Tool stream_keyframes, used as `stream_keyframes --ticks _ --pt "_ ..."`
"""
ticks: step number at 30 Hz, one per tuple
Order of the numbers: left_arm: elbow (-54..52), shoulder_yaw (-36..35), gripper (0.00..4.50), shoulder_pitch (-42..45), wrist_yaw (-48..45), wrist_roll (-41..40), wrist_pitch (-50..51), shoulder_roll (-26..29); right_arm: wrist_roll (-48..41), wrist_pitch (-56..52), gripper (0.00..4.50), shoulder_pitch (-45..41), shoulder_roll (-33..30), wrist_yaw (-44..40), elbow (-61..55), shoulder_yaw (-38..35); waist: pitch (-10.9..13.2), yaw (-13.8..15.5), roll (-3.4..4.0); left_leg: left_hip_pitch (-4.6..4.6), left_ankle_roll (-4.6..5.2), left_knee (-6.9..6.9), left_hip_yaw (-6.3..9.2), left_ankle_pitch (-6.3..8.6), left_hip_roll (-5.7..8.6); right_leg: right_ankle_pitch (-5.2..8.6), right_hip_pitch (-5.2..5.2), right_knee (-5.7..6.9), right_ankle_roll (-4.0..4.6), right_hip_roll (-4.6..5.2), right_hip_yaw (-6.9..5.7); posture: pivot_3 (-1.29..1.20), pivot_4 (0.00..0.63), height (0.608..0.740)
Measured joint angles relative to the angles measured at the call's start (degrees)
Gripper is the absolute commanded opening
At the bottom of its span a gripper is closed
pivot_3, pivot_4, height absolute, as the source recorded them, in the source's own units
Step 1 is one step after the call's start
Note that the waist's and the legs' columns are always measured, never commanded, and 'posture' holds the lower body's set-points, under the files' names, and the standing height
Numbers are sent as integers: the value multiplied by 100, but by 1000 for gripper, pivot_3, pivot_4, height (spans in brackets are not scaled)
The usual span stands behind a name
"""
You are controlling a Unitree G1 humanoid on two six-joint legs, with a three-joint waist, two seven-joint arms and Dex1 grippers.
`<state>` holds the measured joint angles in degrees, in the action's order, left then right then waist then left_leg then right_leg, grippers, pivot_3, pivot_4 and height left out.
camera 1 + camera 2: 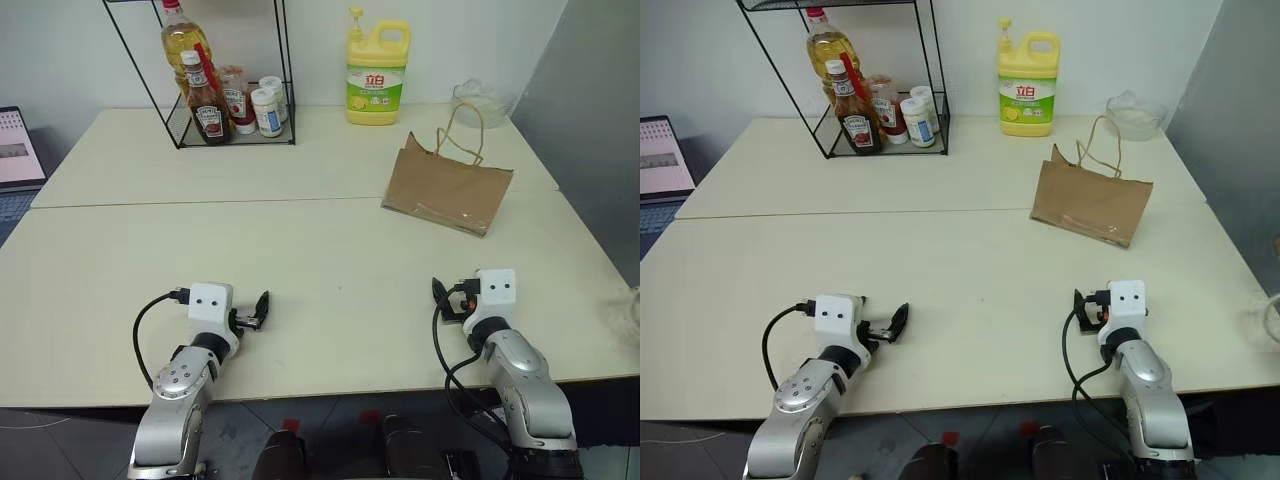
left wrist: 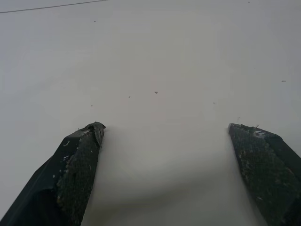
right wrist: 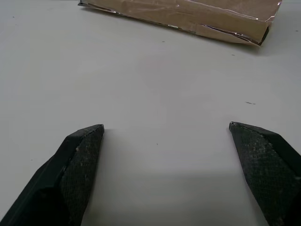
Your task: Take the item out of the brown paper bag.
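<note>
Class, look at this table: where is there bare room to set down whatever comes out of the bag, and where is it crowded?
Bare tabletop stretches between the open left gripper and open right gripper, up to the brown paper bag. The left half in front of the wire rack is also free. Crowded: the back edge, with rack, yellow detergent bottle and bag.

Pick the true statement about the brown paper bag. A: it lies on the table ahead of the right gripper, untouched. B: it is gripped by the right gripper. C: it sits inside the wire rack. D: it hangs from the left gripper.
A: the brown paper bag rests on the table, with bare tabletop between it and the open right gripper.
</note>
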<state>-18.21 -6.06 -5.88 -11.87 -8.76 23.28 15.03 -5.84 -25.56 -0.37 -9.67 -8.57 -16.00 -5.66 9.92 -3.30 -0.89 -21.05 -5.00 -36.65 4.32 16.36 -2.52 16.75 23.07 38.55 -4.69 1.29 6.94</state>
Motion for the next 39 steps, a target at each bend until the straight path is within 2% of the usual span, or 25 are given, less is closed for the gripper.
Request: stream_keyframes --ticks 13,17,22,28,34,39 --pt "-50 8 4488 118 -34 -45 232 41 0 18 4500 96 0 77 -82 -15 0 8 -2 -1 0 -1 0 0 0 0 0 0 0 0 0 0 150 740" --pt "-29 12 4488 257 -220 -167 390 88 -21 -6 4500 -36 -190 -3 -190 -104 4 9 -7 -5 0 -2 0 0 0 0 1 0 0 0 -1 0 150 740" --pt "155 135 4488 1297 -1059 -592 830 658 -243 -121 4500 -950 -783 -187 -141 -548 23 5 -32 -19 -1 -9 12 -1 0 -2 9 3 1 -4 -11 0 150 740" --pt "209 429 4488 3026 -2635 -1399 1397 1540 -507 -7 4500 -2499 -1491 -804 879 -700 30 1 -33 -32 0 -9 19 0 0 -3 12 -6 3 -3 -20 0 150 740" --pt "932 744 4488 4147 -3656 -1576 1403 1900 -707 219 4500 -3755 -1532 -1428 2524 -591 50 -41 -26 -40 2 -8 20 1 0 -7 21 -2 10 -3 -23 0 150 740" --pt "1239 755 4488 4638 -4094 -1714 1421 2027 -671 663 4500 -4886 -1408 -1618 4064 -450 64 -123 -22 -48 1 -12 25 0 0 -8 25 -1 11 -1 -29 0 150 740"
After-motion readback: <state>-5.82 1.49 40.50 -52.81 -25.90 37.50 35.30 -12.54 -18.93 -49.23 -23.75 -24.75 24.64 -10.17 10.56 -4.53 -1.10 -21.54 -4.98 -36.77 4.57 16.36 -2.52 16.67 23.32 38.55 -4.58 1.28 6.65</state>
